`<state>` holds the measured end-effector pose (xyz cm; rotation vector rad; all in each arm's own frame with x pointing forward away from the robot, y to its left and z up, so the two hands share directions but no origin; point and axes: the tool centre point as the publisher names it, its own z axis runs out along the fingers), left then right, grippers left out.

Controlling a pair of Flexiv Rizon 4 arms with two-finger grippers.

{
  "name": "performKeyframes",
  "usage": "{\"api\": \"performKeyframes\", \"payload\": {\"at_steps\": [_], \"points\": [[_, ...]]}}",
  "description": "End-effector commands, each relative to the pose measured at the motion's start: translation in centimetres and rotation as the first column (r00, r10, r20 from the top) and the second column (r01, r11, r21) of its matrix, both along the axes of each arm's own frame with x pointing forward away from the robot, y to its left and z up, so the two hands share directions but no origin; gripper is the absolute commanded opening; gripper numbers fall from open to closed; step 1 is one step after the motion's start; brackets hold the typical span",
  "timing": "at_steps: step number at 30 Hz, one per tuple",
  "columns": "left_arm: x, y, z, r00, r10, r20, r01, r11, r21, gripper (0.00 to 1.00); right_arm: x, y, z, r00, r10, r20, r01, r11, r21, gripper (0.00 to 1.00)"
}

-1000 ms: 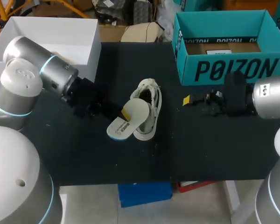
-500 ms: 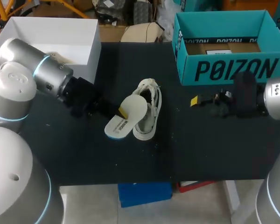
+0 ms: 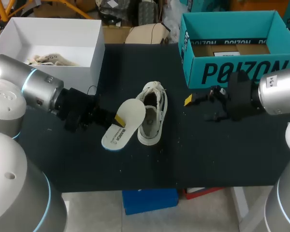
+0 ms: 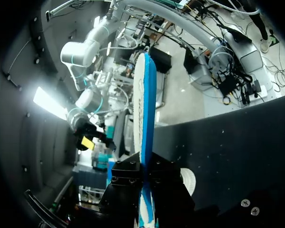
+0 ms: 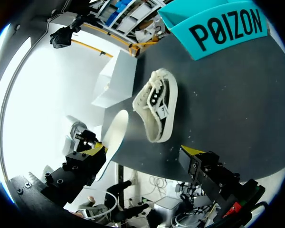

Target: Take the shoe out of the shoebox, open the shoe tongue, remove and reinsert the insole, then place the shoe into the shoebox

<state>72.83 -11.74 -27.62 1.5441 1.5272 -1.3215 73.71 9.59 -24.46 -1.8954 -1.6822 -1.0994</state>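
Note:
A white low-top shoe (image 3: 153, 112) lies on the black table (image 3: 193, 154), between my two grippers. My left gripper (image 3: 118, 121) is shut on a white insole (image 3: 128, 118) with a blue edge, which slants up just left of the shoe. In the left wrist view the insole (image 4: 145, 109) stands edge-on, clamped in that gripper (image 4: 145, 167). My right gripper (image 3: 189, 100) hovers open and empty, right of the shoe and in front of the teal shoebox (image 3: 232, 72). The right wrist view shows that gripper (image 5: 145, 152) wide open, with the shoe (image 5: 157, 104) and insole (image 5: 114, 137) ahead of it.
A white box (image 3: 87, 63) at the back left holds another pale shoe (image 3: 48, 60). The teal shoebox stands open at the back right with cardboard inside. The table's front edge runs well clear of the insole.
My left gripper has drawn the insole leftward, further away from the shoe. My right gripper drifted right, then came back left toward the shoe.

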Motion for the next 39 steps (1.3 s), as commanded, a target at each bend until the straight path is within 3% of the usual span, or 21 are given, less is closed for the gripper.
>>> {"api": "performKeyframes", "payload": {"at_steps": [1, 11, 31, 39], "points": [[-1.4, 1.1, 0.5, 1.000, 0.028, -0.008, -0.028, 0.999, 0.017, 0.00, 2.0, 2.8, -0.9, 1.000, 0.006, -0.019, -0.007, 0.999, -0.047, 1.00], [-3.4, 3.7, 1.2, 0.998, 0.059, -0.013, -0.058, 0.998, 0.039, 0.00, 2.0, 2.8, -0.9, 1.000, 0.006, -0.019, -0.007, 0.999, -0.047, 1.00], [-3.4, 3.6, 1.3, 0.999, 0.047, -0.020, -0.046, 0.998, 0.044, 0.00, 2.0, 2.8, -0.9, 1.000, 0.006, -0.019, -0.007, 0.999, -0.047, 1.00], [-4.8, 4.8, 0.5, 0.998, 0.024, -0.058, -0.021, 0.999, 0.048, 0.00, 2.0, 3.6, -1.0, 0.999, 0.001, -0.042, -0.003, 0.999, -0.049, 1.00]]}}
